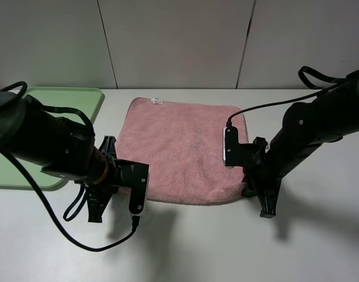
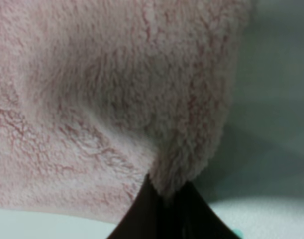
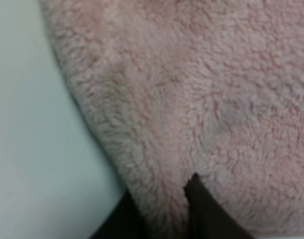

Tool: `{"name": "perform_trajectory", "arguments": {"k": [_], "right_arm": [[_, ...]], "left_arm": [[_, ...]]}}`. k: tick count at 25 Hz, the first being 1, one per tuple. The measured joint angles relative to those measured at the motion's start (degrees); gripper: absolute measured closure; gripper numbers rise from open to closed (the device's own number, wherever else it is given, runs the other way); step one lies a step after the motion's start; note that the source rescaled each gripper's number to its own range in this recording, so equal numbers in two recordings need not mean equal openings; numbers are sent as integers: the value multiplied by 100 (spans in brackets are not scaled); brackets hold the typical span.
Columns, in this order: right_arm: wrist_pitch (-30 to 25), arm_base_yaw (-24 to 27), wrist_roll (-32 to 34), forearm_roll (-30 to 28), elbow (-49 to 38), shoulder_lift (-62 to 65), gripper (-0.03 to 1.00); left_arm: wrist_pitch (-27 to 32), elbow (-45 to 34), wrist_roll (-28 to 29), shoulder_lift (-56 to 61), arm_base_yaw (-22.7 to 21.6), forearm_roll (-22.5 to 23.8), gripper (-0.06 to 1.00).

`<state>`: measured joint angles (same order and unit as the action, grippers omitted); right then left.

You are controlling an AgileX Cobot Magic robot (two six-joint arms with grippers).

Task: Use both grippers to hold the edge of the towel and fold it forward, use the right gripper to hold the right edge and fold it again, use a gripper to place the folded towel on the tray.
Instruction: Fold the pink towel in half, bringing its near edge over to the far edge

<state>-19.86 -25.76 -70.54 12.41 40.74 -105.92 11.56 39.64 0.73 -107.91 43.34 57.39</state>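
My left gripper, nearest, pinches the towel at its near-left corner. My right gripper has the near-right hem between its fingers; a firm pinch, I cannot tell. Towel lies flat, tray at far left. I'd confirm both grips, lift level together, then lay the near edge on the far edge.

Pink towel with white label, light-green tray, white table, pale grey wall

The towel is fluffy terry cloth; the table matt, the tray smooth plastic.
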Motion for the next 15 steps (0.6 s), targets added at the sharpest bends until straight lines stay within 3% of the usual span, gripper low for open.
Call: {"name": "perform_trajectory", "arguments": {"k": [4, 15], "right_arm": [[25, 0, 0, -7, 12, -11, 96], [14, 0, 5, -20, 11, 35, 97]], "left_arm": [[0, 0, 0, 0, 0, 0, 94], [113, 0, 0, 0, 0, 0, 94]]}}
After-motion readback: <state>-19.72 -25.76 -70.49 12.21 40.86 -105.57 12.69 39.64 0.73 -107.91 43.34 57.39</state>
